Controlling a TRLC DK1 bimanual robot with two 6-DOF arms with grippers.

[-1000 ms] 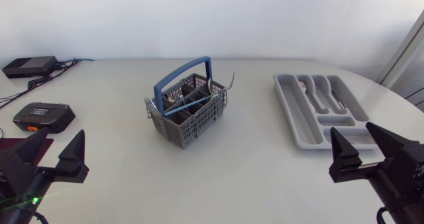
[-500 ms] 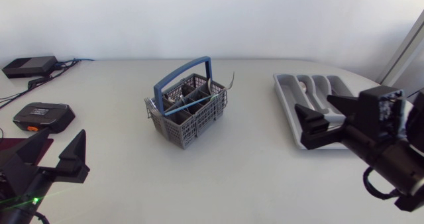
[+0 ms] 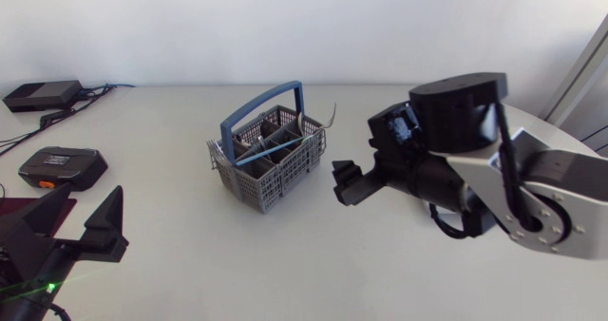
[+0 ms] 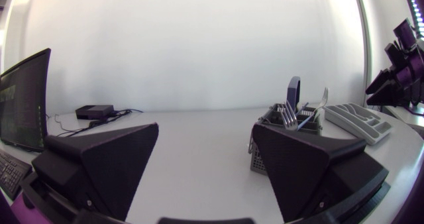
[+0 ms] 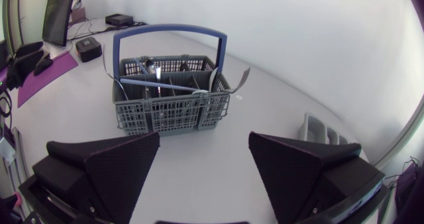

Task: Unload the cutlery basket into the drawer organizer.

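Approach: my right arm point(image 3: 480, 179) has swung in toward the cutlery basket point(image 3: 269, 160).
Now my right jaws stand wide and empty near the basket, which is still loaded; my left jaws are wide, unmoved, well apart from it.

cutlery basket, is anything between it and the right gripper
Nothing visible. In the right wrist view only bare table lies between the open right gripper and the cutlery basket ahead of it.
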